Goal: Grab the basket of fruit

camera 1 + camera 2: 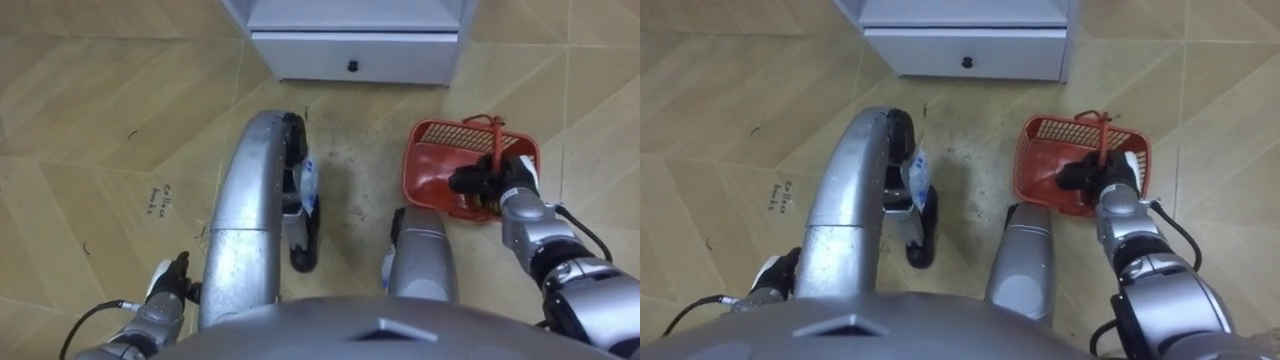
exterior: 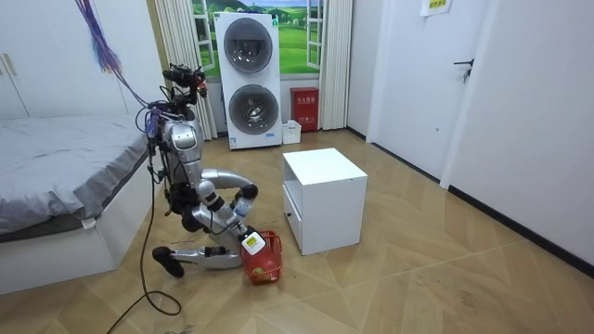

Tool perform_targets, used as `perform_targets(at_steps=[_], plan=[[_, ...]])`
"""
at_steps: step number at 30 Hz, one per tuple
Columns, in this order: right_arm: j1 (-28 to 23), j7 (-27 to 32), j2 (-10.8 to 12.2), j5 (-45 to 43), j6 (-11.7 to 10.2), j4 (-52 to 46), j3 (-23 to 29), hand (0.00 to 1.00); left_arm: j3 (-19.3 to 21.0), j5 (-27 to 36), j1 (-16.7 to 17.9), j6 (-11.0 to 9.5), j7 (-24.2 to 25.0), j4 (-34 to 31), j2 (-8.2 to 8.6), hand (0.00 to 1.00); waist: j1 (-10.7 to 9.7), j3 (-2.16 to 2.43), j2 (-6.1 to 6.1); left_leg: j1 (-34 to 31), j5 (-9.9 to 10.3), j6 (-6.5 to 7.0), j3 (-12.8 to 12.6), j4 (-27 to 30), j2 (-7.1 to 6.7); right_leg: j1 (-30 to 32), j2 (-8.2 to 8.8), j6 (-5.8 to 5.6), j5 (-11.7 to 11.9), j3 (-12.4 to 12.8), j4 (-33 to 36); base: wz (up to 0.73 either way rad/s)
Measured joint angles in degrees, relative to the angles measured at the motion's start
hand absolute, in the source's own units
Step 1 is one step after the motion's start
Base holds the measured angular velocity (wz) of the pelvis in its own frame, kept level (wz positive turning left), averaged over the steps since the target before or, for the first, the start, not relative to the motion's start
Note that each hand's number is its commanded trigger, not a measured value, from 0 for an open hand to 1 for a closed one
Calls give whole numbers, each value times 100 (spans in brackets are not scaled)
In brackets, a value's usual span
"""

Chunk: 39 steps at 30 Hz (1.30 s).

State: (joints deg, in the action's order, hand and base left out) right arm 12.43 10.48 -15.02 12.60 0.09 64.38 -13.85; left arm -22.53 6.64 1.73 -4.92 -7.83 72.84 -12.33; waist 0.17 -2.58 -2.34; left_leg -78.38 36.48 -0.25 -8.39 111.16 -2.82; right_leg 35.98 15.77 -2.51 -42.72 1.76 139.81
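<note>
The red mesh fruit basket stands on the wooden floor to my right, just in front of the white cabinet. Its thin red handle rises over the far rim. My right hand reaches into the basket from the near side, dark fingers curled round the lower part of the handle. No fruit shows inside. In the room view I kneel low on the floor with the basket in front of my knees and my right hand on it. My left hand hangs low by my left side near the floor.
A white cabinet with a small-knobbed drawer stands straight ahead, close to the basket. In the room view a bed is behind me and stacked washing machines stand by the far wall. Open floor lies to the left.
</note>
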Motion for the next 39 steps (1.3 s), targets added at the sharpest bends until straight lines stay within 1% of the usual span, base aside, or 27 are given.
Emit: perform_targets(at_steps=[2,3,4,6,7,12,15,17,18,20,21,22,23,24,25,26,27,28,29,30,31,32,33,34,35,38,39], plan=[[14,-2,1,-111,2,-12,-46,100,0,0,-96,-10,9,-6,8,0,39,-37,-80,1,0,0,39,35,-30,-43,-21,0,0,-14,-8,0],[22,-4,12,-140,2,-16,-70,100,0,0,-115,-12,8,-6,8,0,38,-39,-83,3,0,0,65,44,-65,-67,-21,0,0,-28,-16,0],[33,-15,40,-198,2,-16,-77,100,3,-3,-152,-21,8,-4,6,0,43,-57,-135,10,0,0,100,59,-121,-104,-19,0,0,-30,-25,0],[43,-41,45,-268,28,-130,-62,100,49,-6,-187,-37,8,-82,5,0,22,-36,-161,6,7,12,128,80,-182,-129,-1,0,0,-17,-33,0],[37,-57,35,-360,71,-354,-53,100,138,-9,-184,-38,8,-157,4,0,-10,-33,-187,15,65,-22,141,86,-193,-135,1,0,0,-10,-34,-4],[-13,-39,-1,-751,82,-1358,-49,100,227,-3,-370,-42,-52,-187,-4,0,-200,-27,-206,159,181,109,142,163,-197,-342,11,1,0,-21,-154,-2],[-76,-18,12,-879,90,-1775,-110,100,411,-11,-543,-50,-51,-187,-37,0,-212,2,-241,300,236,207,140,133,-149,-430,-63,10,-5,0,-358,-9],[-8,-18,15,-929,76,-1968,-204,100,460,3,-672,-43,-49,-117,-103,0,-213,11,-247,403,248,246,167,45,-25,-410,-207,7,-7,58,-621,-28],[-9,-17,11,-960,75,-2007,-247,100,460,4,-698,-43,-49,-116,-132,0,-221,16,-254,432,239,262,170,16,21,-408,-231,6,-8,61,-717,-34],[-9,-52,32,-1058,74,-2235,-433,100,538,11,-715,-43,-47,-82,-242,0,-192,21,-262,596,223,285,307,-99,163,-391,-387,-9,-15,143,-1150,-61],[-5,-67,27,-1059,74,-2292,-513,100,637,11,-702,-41,-50,-64,-245,0,-151,26,-260,638,200,326,339,-138,206,-391,-439,-14,-16,168,-1303,-77],[-6,-90,35,-1086,79,-2334,-641,100,790,6,-701,-41,-50,11,-254,0,-140,24,-262,699,-14,480,388,-151,338,-471,-581,-17,-14,206,-1659,-67],[-48,-155,55,-1093,129,-2389,-743,100,854,-3,-647,-36,-40,93,-280,0,-114,-21,-310,598,-321,544,259,-69,362,-739,-659,-24,-16,207,-2083,-35],[-179,-170,-35,-1095,168,-2562,-694,100,836,-34,-660,-22,-7,100,-277,0,-118,-13,-333,509,-262,624,-15,-316,246,-895,-594,-93,-48,212,-2287,43],[-378,-214,-299,-1086,272,-2899,-669,100,813,-110,-744,-33,59,-90,-263,0,-173,42,-400,411,-496,916,-891,-1445,102,-1109,-683,-186,-91,261,-2640,65],[-398,-269,-390,-1096,342,-3038,-628,100,849,-109,-698,-15,69,-201,-294,0,-73,107,-419,488,-711,1411,-1007,-1754,188,-1238,-808,-251,-55,256,-3040,46],[-394,-275,-367,-1102,358,-3122,-559,100,881,-89,-697,27,56,-182,-290,0,-16,115,-402,578,-633,1453,-994,-1894,253,-1250,-860,-297,19,186,-3339,-7],[-407,-317,-308,-1149,362,-3291,-521,100,884,-28,-789,93,44,-159,-305,0,32,111,-406,819,-646,1419,-928,-2440,283,-1254,-880,-294,154,143,-4050,-23],[-403,-352,-293,-1174,361,-3420,-522,100,894,10,-791,93,41,-149,-307,0,65,109,-416,993,-701,1363,-898,-2763,306,-1255,-871,-295,157,170,-4433,-56],[-432,-537,-306,-1335,519,-3544,-595,100,950,-13,-773,125,36,-93,-296,0,106,108,-439,1455,-868,1267,-859,-3419,319,-1307,-720,-303,160,204,-5107,-81],[-729,-604,-327,-1406,538,-3682,-596,100,1075,-21,-715,128,-15,-84,-289,0,161,105,-449,1959,-1040,1182,-860,-4123,320,-1340,-539,-310,186,135,-5761,-82],[-881,-621,-341,-1443,523,-3836,-594,100,1172,-57,-660,116,-56,-81,-298,0,153,103,-453,2202,-1145,1148,-859,-4488,321,-1341,-458,-303,210,129,-6127,-78],[-1124,-631,-365,-1544,455,-4154,-582,100,1305,-89,-568,117,-130,-40,-335,0,121,98,-469,2666,-1378,1049,-847,-5122,331,-1351,-346,-328,296,82,-6867,-77],[-1327,-633,-395,-1567,424,-4547,-533,100,1325,-173,-497,124,-190,-19,-388,0,84,91,-477,3069,-1566,947,-783,-5606,341,-1442,-309,-326,451,-97,-7712,-77],[-1456,-636,-408,-1567,393,-4957,-477,100,1319,-228,-414,111,-207,-20,-466,0,39,79,-511,3396,-1682,853,-750,-5934,349,-1597,-300,-301,582,-321,-8489,-42],[-1618,-776,-511,-1536,303,-5859,-249,100,1344,-237,-265,92,-286,-121,-483,0,46,82,-531,3816,-1854,709,-658,-6278,426,-2198,-375,-269,675,-778,-9288,-5],[-1649,-816,-509,-1523,296,-6015,-196,100,1355,-237,-203,85,-288,-166,-477,0,51,86,-534,3863,-1889,688,-639,-6340,441,-2291,-394,-269,675,-859,-9422,0]])
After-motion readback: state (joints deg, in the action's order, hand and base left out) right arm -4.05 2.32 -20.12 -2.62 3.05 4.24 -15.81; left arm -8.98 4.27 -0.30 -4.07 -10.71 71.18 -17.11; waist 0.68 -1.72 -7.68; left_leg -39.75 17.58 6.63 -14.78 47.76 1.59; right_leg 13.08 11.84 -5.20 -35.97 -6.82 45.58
